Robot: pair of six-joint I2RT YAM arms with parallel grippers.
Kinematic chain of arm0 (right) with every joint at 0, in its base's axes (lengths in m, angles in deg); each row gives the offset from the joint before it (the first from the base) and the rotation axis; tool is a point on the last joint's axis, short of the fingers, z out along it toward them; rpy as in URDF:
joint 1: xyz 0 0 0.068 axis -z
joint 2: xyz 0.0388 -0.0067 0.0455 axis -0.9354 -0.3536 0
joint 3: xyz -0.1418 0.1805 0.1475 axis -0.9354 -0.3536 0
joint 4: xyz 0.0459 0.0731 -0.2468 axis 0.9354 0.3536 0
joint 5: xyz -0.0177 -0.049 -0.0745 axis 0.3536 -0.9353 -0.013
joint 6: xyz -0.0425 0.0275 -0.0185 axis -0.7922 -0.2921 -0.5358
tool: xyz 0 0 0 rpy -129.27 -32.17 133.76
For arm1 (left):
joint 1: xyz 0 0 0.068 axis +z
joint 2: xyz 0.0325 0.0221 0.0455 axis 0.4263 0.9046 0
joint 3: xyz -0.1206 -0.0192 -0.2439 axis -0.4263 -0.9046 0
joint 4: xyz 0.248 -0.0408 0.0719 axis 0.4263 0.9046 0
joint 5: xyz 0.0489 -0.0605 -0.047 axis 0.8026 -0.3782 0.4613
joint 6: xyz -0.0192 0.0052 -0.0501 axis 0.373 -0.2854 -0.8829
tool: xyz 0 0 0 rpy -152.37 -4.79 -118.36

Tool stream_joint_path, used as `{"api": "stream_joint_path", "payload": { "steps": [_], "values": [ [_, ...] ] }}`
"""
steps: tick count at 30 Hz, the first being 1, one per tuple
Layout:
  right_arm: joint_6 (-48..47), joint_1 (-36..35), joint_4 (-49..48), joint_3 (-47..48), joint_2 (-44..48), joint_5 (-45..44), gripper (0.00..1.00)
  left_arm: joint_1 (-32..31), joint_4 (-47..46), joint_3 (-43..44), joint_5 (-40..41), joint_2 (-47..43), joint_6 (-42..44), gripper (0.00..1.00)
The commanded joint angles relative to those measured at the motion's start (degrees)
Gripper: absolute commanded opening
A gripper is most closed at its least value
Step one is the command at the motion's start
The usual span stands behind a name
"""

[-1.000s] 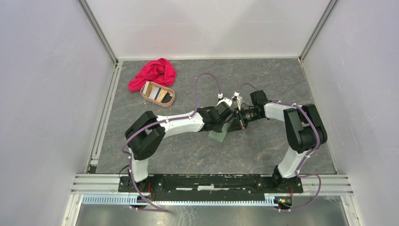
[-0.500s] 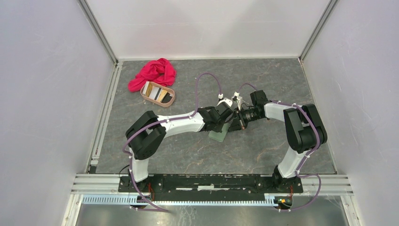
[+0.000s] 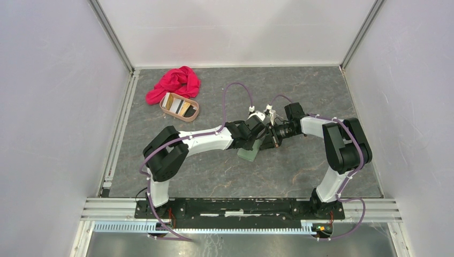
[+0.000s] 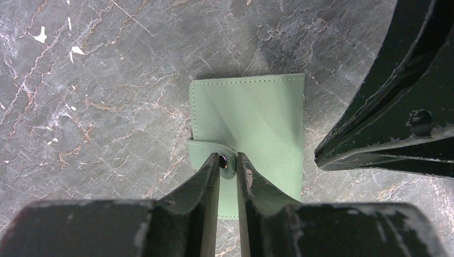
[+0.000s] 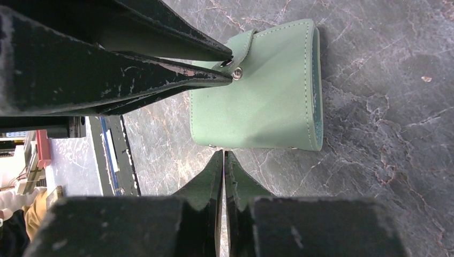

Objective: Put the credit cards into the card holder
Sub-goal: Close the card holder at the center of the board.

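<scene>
Nothing has visibly shifted overhead. My left gripper [image 4: 228,163] pinches the snap tab of the wallet [image 4: 257,115], fingers nearly together. My right gripper [image 5: 224,160] is closed and empty just beside it. Well away, cards [image 3: 179,107] wait in a tray [image 3: 197,113]. Risk: thin tab slips free, or wallet drags unopened.

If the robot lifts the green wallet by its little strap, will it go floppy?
Probably a bit: the card holder looks like soft stitched leather with a crease. The thin snap strap, pinched by the left tool, may slip out. It lies flat, so it is unlikely to roll.

Overhead view; wrist views (close) share card holder [image 4: 257,118].
</scene>
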Motion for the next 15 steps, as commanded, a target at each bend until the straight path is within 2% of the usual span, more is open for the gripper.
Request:
{"api": "stream_joint_path", "payload": {
  "steps": [1, 15],
  "values": [
    [-1.00, 0.22, 0.25, 2.04, -0.57, 1.12, 0.08, 0.02, 0.68, 2.31, -0.61, -0.26, 2.79, 0.25],
    [-1.08, 0.26, 0.38, 2.04, -0.55, 1.20, 0.07, 0.02, 0.51, 3.05, -1.19, 1.21, 2.44, 0.27]
  ]
}}
